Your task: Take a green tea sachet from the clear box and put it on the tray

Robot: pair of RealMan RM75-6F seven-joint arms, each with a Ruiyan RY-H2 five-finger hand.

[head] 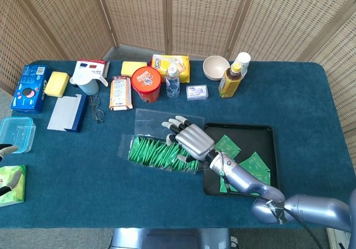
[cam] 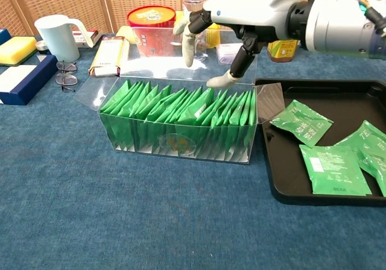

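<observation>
Fingers (cam: 188, 41) of the right hand (head: 192, 139) are spread apart and point down, tips hanging just above the sachets (cam: 181, 110) in the box (cam: 175, 143); thumb tip sits lowest, near the sachet tops at the box's right part, but contact can't be told. Nothing in the hand. Palm faces down over the box's right half, w/ the forearm running back across the tray (head: 269, 133) toward the robot.

Box: clear, lid flaps open, packed w/ a row of green sachets standing on edge, leaning. It sits just left of the tray, its right flap at the tray's rim. Tray is black, w/ several sachets (cam: 300, 122) lying flat in it.

Left hand (head: 8, 149): only a bit shows at the far-left edge in head view, by a green packet (head: 11, 184); whether it's open or closed can't be told.

Behind the box, along the table's (head: 300, 93) back: red tub (head: 146, 82), water bottle (head: 173, 80), yellow packet (head: 170, 64), small clear case (head: 197, 92), bowl (head: 216, 67), yellow drink bottle (head: 232, 76). Further left: snack box (head: 119, 92), white jug (head: 88, 81), glasses (head: 97, 109), sponge (head: 57, 84), blue box (head: 31, 88), blue-white folder (head: 67, 113), clear blue tub (head: 15, 133).
</observation>
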